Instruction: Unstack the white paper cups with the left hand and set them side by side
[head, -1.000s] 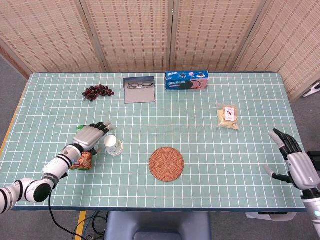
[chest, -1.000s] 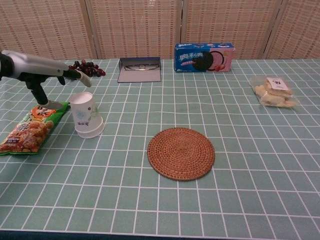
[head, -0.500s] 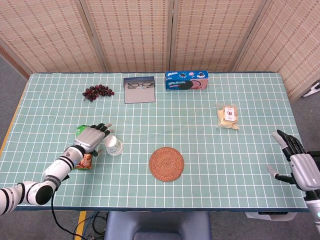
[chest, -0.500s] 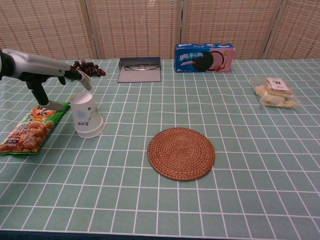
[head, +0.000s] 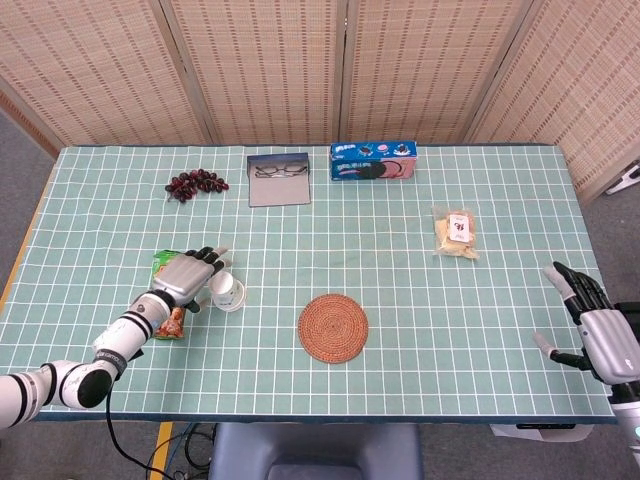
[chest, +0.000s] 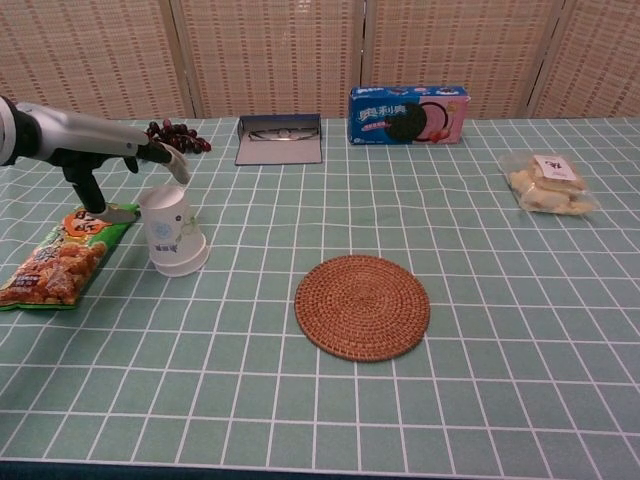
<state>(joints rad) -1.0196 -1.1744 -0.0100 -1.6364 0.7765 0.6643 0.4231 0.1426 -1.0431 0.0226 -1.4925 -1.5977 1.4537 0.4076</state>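
The white paper cups (head: 228, 291) stand nested and upside down on the green checked cloth, left of centre; in the chest view the stack (chest: 173, 232) leans slightly. My left hand (head: 185, 277) sits just left of the stack with its fingers spread. Seen from the chest, the fingers (chest: 160, 160) reach over the stack's top while the thumb (chest: 100, 212) hangs lower on its left, and nothing is gripped. My right hand (head: 600, 335) hovers open at the table's far right edge, far from the cups, and does not show in the chest view.
A snack bag (chest: 55, 258) lies under my left forearm. A round woven coaster (head: 333, 327) sits right of the cups. Grapes (head: 195, 183), a glasses case (head: 279, 179) and a blue cookie box (head: 373, 160) line the far edge; a pastry packet (head: 456, 231) lies at right.
My left hand has edged closer to the cup stack, its fingers now over the top. The right hand has stayed about where it was. The cups have not moved.
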